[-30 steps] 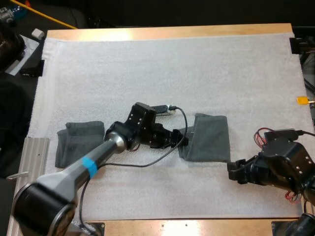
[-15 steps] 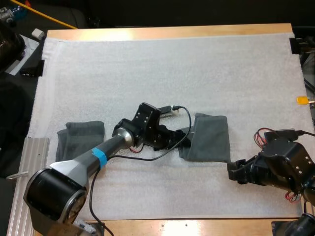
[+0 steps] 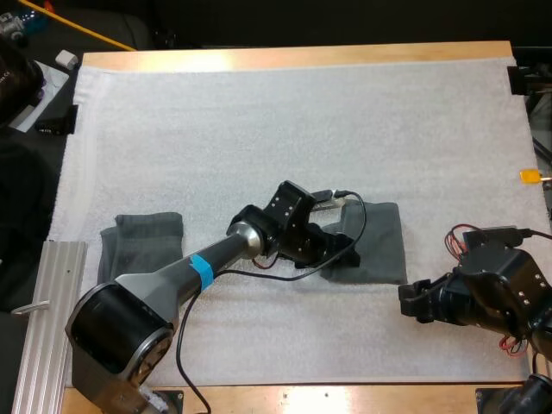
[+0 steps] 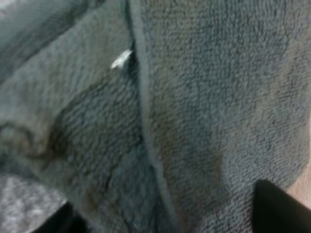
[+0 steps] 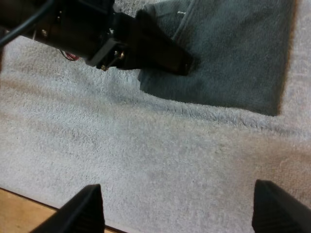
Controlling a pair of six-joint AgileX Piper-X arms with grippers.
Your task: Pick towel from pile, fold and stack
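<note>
A folded dark grey-green towel (image 3: 379, 241) lies flat on the white mat (image 3: 285, 129), right of centre. My left gripper (image 3: 348, 252) is low over its left edge, fingers apart with towel cloth (image 4: 194, 97) spread beneath and between them; it is open. A small white tag (image 4: 121, 59) shows by a hem. A second, folded towel (image 3: 138, 250) lies at the mat's left. My right gripper (image 3: 412, 304) hovers open over bare mat, just in front of the folded towel (image 5: 233, 58), with nothing between its fingers (image 5: 87, 208). From there the left gripper (image 5: 187, 63) is at the towel's near-left corner.
A metal rail (image 3: 52, 285) runs along the table's front left. The wooden front edge (image 3: 328, 398) is close behind my right gripper. Loose items (image 3: 65, 59) sit off the table at the far left.
My left arm has reached to the right, carrying its gripper from beside the folded towel's left edge onto the towel. The right arm has stayed still.
</note>
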